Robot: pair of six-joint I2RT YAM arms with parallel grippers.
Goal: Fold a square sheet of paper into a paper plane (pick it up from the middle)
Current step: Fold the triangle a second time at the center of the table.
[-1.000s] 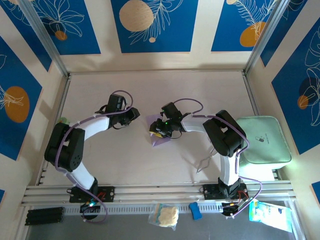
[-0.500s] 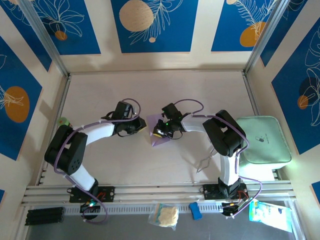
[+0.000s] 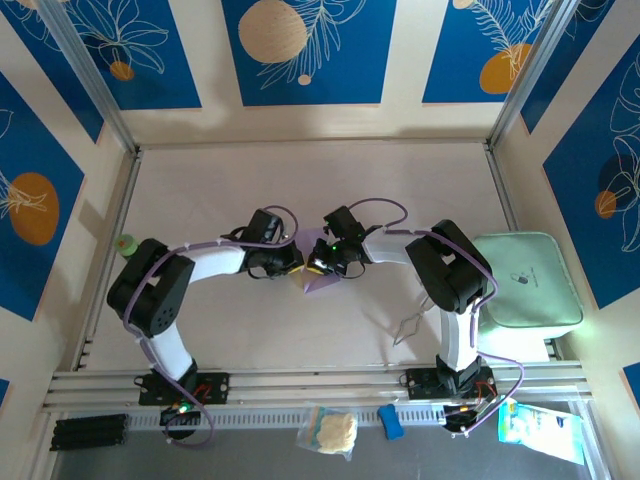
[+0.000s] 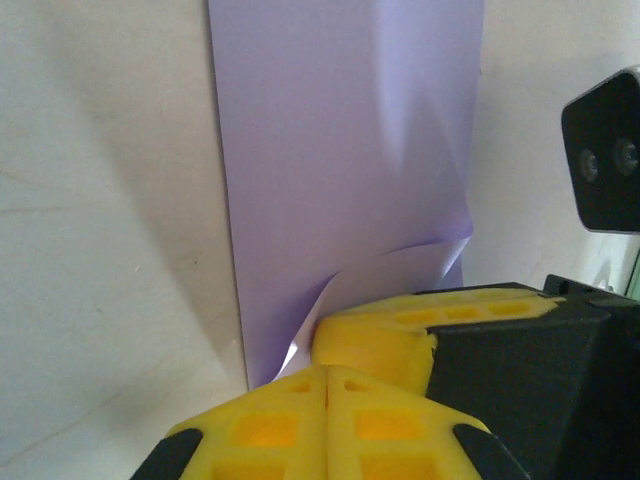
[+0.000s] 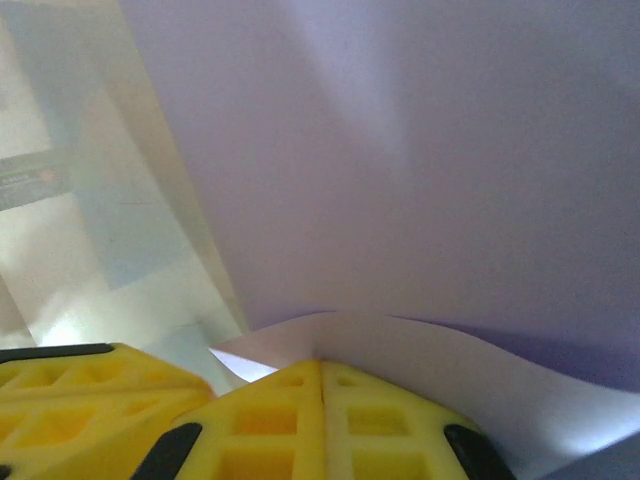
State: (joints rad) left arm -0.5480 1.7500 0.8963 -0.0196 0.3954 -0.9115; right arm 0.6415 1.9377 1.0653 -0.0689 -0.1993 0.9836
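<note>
The square sheet of paper [image 3: 322, 283] is lavender and lies mid-table, partly under both gripper heads. My left gripper [image 3: 292, 265] and right gripper [image 3: 316, 264] meet nose to nose over it. In the right wrist view the right gripper [image 5: 321, 365] is shut, with a lifted, curled edge of the paper [image 5: 420, 150] pinched at its tips. Seen from the left wrist, the left gripper [image 4: 328, 372] is shut, its tips against that raised flap of paper [image 4: 340, 150]; I cannot tell whether any paper sits between them. The right fingers [image 4: 385, 335] press beside it.
A mint-green tray [image 3: 525, 280] stands at the right edge beside the right arm. A thin wire piece [image 3: 408, 326] lies in front of that arm. A small green object [image 3: 124, 242] sits by the left wall. Packets [image 3: 328, 430] lie below the front rail.
The left arm has swung right from beside the paper until its gripper meets the right one, and shut. The right gripper stayed over the paper and shut on its edge.
</note>
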